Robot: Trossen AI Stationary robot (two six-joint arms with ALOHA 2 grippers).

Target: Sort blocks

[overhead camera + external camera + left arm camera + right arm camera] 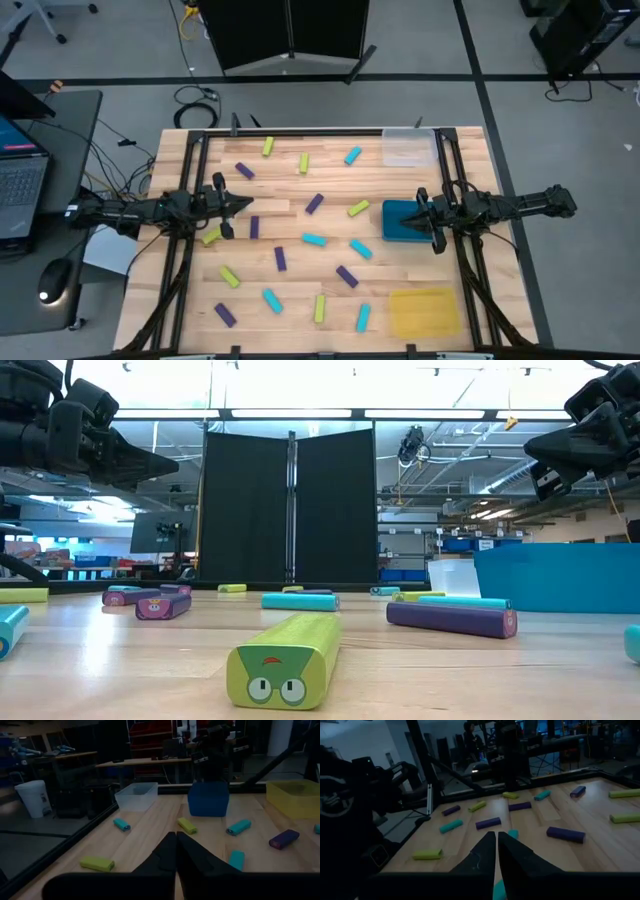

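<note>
Several small blocks in dark purple (314,204), cyan (314,240) and yellow-green (358,209) lie flat and scattered over the wooden table (290,300). One yellow-green block (286,660) lies nearest the low camera. My left gripper (245,206) hovers shut above the table's left side, its fingers level and pointing toward the right; its tips (176,845) hold nothing. My right gripper (408,213) hovers shut over the teal tray (400,230) on the right, pointing toward the left, and its tips (497,845) hold nothing either.
A clear tray (408,148) stands at the far right corner and a yellow tray (425,312) at the near right. Black frame rails (190,180) run along the table's edges. A laptop (20,180) and a mouse sit on a side desk to the left.
</note>
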